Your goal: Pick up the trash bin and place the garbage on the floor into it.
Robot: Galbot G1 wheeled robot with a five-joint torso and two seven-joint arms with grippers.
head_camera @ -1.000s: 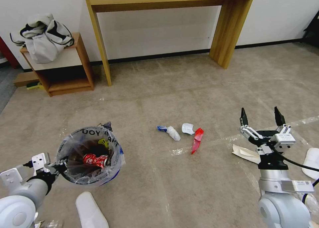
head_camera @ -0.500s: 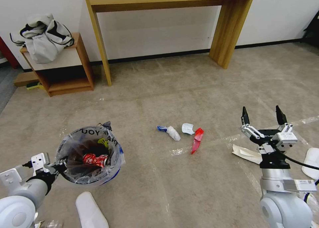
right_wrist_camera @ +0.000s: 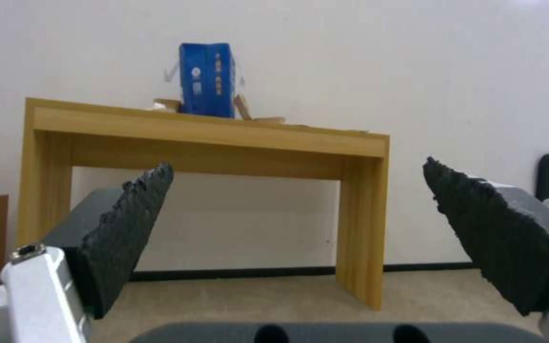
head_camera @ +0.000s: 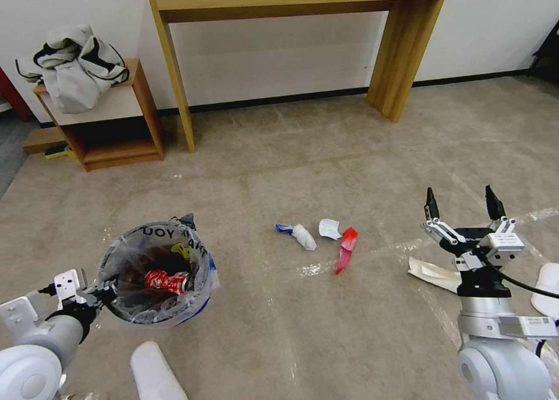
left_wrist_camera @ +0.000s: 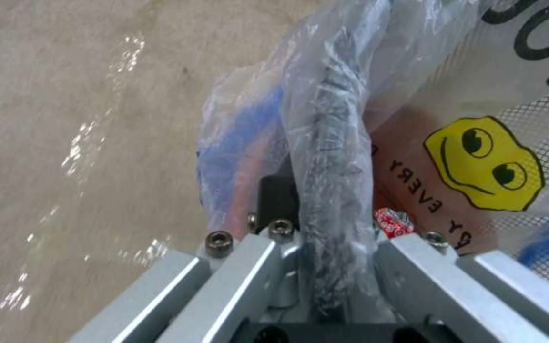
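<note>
Trash bin [head_camera: 156, 283], lower left: light, liner slippery; your left gripper [head_camera: 96, 295] pinches its rim. Right gripper [head_camera: 461, 204] spread, empty.

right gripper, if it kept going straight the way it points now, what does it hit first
The open right gripper points tilted upward toward the tall light wooden console table at the white wall. The way looks free until that table, probably its right leg, though depth is unclear.
</note>
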